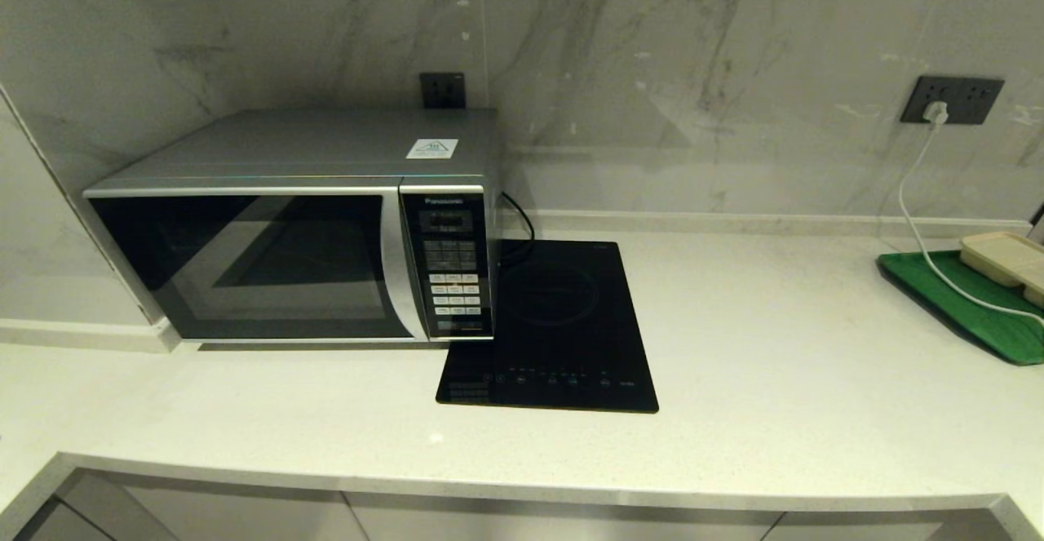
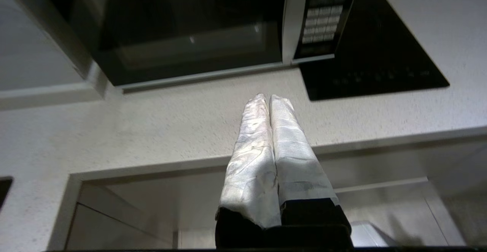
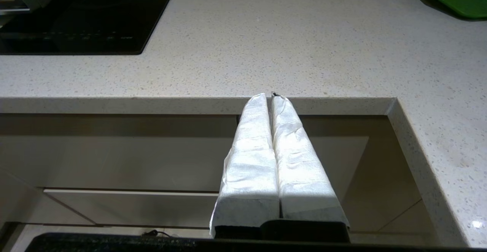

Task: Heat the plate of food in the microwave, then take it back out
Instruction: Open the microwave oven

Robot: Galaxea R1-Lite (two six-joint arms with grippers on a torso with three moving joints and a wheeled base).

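Over pale stone counter, part the left gripper, now pressed together at the near edge, then hook the curved handle of the closed microwave far left; plate of food partly seen, right gripper parked, likewise together.

Brand: "Panasonic", white lettering atop the control panel of the microwave.
Sticker: white label on the microwave's top, print unreadable.
Keypad buttons: markings too small to read.
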